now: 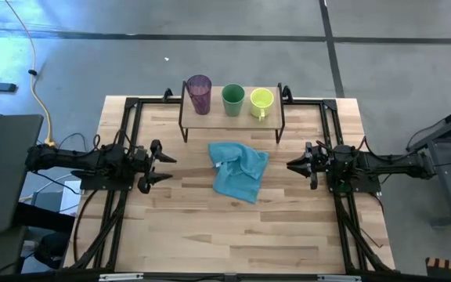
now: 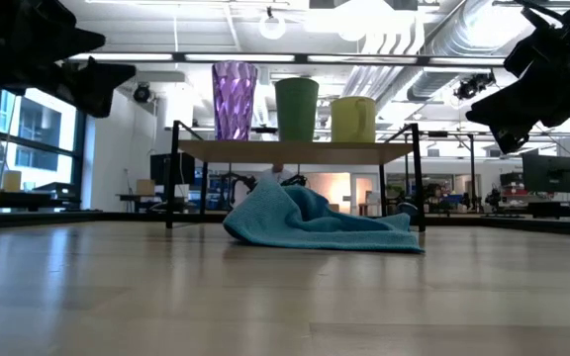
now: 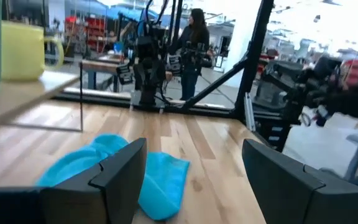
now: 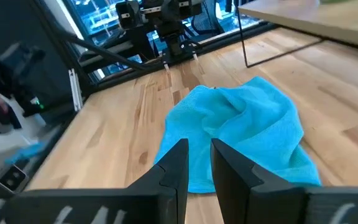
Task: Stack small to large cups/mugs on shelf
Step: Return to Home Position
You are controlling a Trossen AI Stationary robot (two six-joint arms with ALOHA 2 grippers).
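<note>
**Three cups lined up on the shelf; arms only need to park**

All three vessels stand upright in a row on the shelf (image 1: 210,117) at the far edge of the desk (image 1: 210,235). The translucent purple tumbler (image 1: 200,94) is on the left arm's side, the green cup (image 1: 232,99) is in the middle, and the yellow-green mug (image 1: 261,103) is on the right arm's side. They stand side by side, tallest to shortest, and are not nested.

A crumpled light blue cloth (image 1: 239,171) lies on the desk just in front of the shelf, between the two arms.

The left tool (image 1: 167,168) hovers above the desk on its own side of the cloth. Its fingers are spread wide and hold nothing. The right tool (image 1: 290,164) faces it from the other side of the cloth, also empty, with its fingers drawn almost together.

Judging by this layout, the placing work is finished and the step in hand is going back to the rest pose. That move calls for no grasp. Each arm would pull back along its own side, staying above the cloth and clear of the shelf's thin black legs so that the cups are not jarred.
</note>
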